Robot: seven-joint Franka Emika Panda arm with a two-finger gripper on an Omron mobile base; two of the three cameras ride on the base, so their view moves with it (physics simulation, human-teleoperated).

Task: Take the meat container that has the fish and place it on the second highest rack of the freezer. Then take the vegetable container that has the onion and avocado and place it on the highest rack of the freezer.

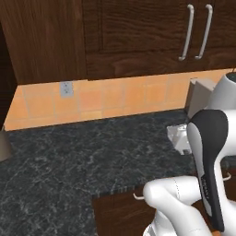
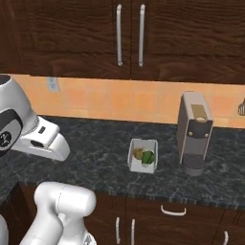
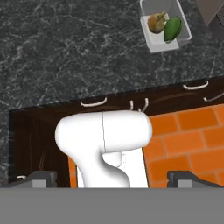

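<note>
The vegetable container (image 2: pixel 142 166) is a small white tray on the dark counter, holding a tan onion (image 2: pixel 138 153) and a green avocado (image 2: pixel 148 157). In the hand view that container (image 3: pixel 154 43) lies at the top right, far beyond my gripper (image 3: pixel 113 178). The gripper is open, with its dark fingertips (image 3: pixel 40 177) set wide apart and nothing between them. My hand hovers high over the counter's front edge, left of the tray. From the left base view, the container (image 1: pixel 179 136) peeks out behind my arm. The meat container with the fish and the freezer are out of view.
A grey coffee machine (image 2: pixel 194 131) stands on the counter (image 1: pixel 69 156) just right of the tray. Dark wood wall cabinets with long handles (image 2: pixel 119 36) hang above. Drawer handles (image 3: pixel 93 103) line the counter front, over an orange brick floor (image 3: pixel 188 140). A grey object (image 1: pixel 3 143) sits at the far left.
</note>
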